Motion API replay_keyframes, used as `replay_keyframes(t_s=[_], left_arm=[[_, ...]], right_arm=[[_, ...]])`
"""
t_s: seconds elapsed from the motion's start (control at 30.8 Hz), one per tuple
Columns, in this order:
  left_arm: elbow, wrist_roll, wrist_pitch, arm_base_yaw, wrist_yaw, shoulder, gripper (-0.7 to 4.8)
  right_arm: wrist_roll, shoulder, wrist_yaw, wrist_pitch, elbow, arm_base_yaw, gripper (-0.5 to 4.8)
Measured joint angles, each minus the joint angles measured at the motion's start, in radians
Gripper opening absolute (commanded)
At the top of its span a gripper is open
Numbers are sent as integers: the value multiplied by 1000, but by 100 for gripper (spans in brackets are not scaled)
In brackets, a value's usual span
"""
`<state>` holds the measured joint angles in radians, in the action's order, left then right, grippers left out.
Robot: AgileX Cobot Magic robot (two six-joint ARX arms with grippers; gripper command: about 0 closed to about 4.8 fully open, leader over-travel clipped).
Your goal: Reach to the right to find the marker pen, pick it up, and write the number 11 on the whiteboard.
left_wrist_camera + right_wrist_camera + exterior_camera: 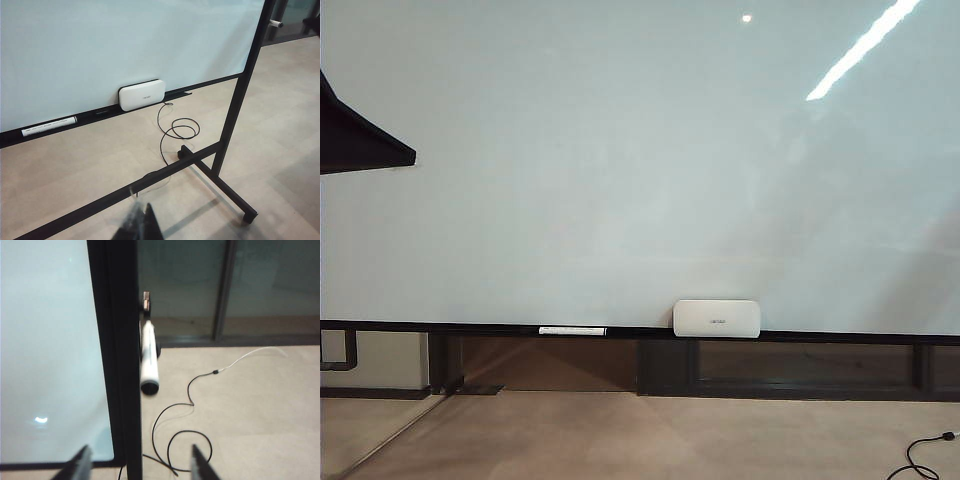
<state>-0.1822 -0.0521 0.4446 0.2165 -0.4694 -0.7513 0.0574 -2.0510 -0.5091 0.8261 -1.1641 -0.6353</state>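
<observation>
Marker pen [148, 360] beside whiteboard [50, 340] frame

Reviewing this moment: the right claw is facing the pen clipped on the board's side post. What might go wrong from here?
1. The marker pen hangs tight against the whiteboard's black post; the open right claw may hit the post instead of straddling the pen.
2. A black cable loops on the floor below; a dropped pen could land in it.
3. The left claw is held up in front of the whiteboard and could bump it.
</observation>
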Motion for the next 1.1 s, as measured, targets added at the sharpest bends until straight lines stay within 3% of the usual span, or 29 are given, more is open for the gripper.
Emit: replay_keyframes(t_s=[0.23,0.29,0.42,0.68,1.1], left_arm=[[0,-16,0,0,16,0,-6],[0,-17,0,0,22,0,-6],[0,-17,-1,0,40,0,-6],[0,-38,-8,0,47,0,-6],[0,-58,-15,0,47,0,-6]], right_arm=[[0,-126,11,150,0,3,237],[-5,-153,13,183,0,3,213],[-42,-158,14,180,-6,5,212],[-6,-175,-117,170,-103,20,281],[17,-246,-93,126,-233,17,285]])
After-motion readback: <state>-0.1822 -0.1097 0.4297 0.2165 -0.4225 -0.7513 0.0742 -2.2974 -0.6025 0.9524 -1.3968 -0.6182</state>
